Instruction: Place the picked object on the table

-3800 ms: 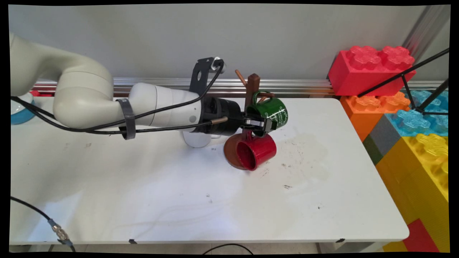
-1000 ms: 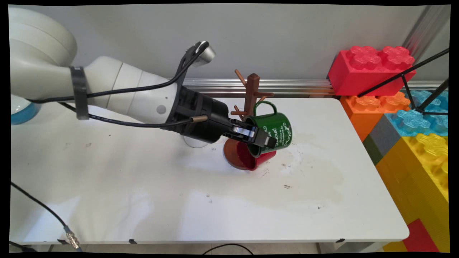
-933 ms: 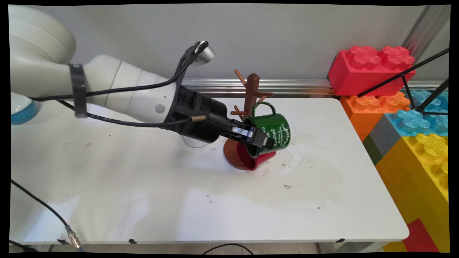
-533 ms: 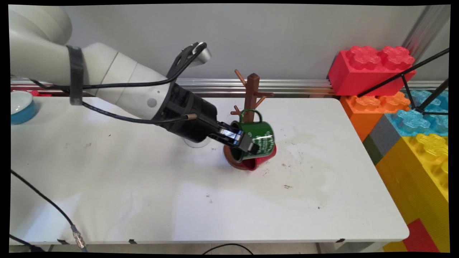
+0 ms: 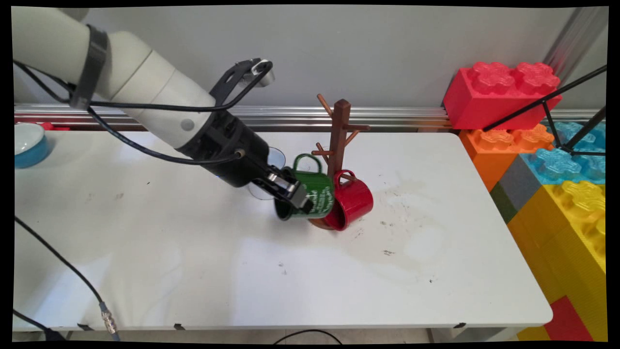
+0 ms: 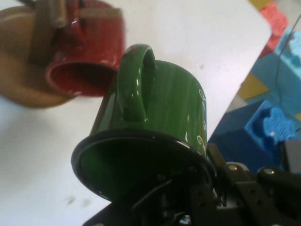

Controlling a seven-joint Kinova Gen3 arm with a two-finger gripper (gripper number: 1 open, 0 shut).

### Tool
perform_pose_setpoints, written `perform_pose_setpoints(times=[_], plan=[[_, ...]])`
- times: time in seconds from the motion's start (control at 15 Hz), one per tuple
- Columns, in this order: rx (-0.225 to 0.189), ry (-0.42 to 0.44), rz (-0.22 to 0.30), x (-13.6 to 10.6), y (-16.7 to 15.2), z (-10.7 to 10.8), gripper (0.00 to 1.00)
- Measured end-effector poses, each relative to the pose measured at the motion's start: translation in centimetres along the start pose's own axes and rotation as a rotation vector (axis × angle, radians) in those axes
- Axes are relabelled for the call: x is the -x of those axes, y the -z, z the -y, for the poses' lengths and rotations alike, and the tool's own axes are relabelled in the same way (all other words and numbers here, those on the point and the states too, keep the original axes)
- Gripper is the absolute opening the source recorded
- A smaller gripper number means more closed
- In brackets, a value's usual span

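The white counter point(image 5: 339, 271) is seen from above its near side, with large toy bricks point(image 5: 547, 145) of red, orange, blue and yellow stacked past its right end. Near the middle of the counter's far part a brown wooden mug tree point(image 5: 340, 140) stands upright on a round base. A red mug point(image 5: 352, 204) is hung by its handle on a low peg of that tree, tilted, its mouth turned toward the near left. Just to the left of it, a green mug point(image 5: 316, 191) with white lettering is held in the air, touching or nearly touching the red one (which of the two cannot be told). The tool point(image 5: 290, 195) is clamped on the green mug's rim at the near left side; in the hand view the rim is gripped at the bottom of the picture, with the handle turned upward and away. A blue and white bowl point(image 5: 28, 144) is set at the counter's far left edge, well apart.
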Motion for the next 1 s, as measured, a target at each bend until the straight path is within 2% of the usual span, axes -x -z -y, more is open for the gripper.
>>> perform_pose_setpoints(times=[0.53,0.8,1.0], plan=[[-0.229,-0.014,0.180,-0.5,1.1,2.0,0.00],[-0.347,-0.037,0.253,-0.4,0.0,3.1,0.00],[-0.407,-0.051,0.299,-0.1,-1.2,3.4,0.00]])
